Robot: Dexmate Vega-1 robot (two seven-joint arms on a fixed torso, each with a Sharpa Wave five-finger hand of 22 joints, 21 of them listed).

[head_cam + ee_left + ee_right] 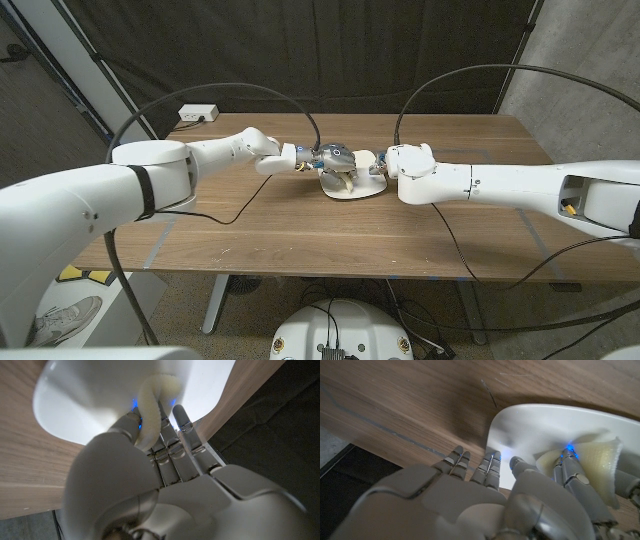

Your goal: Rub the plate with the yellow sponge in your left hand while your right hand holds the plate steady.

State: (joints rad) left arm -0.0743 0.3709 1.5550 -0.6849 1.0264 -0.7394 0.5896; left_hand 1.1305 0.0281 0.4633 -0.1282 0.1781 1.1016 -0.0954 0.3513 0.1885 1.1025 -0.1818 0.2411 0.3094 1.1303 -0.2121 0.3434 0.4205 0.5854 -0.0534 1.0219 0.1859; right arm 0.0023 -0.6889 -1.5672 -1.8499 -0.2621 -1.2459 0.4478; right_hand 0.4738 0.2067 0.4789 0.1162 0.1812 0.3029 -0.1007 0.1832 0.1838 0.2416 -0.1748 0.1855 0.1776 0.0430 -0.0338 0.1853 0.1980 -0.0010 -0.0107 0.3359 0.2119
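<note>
While both arms meet at table centre, my left hand (322,158) pinches yellow sponge (150,407), pressing it onto white plate (352,191) from nine o'clock. My right hand (385,165) at plate's three o'clock rim, fingers (490,467) lying along edge; whether they actually clasp it, cannot tell. Plate sits on wooden table (300,235).

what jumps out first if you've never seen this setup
Two long white arms meet over a white plate near the middle of the wooden table. The left robot hand holds a pale yellow sponge over the plate, and the right robot hand is at the plate's rim. A white power strip sits at the table's far left corner.
</note>
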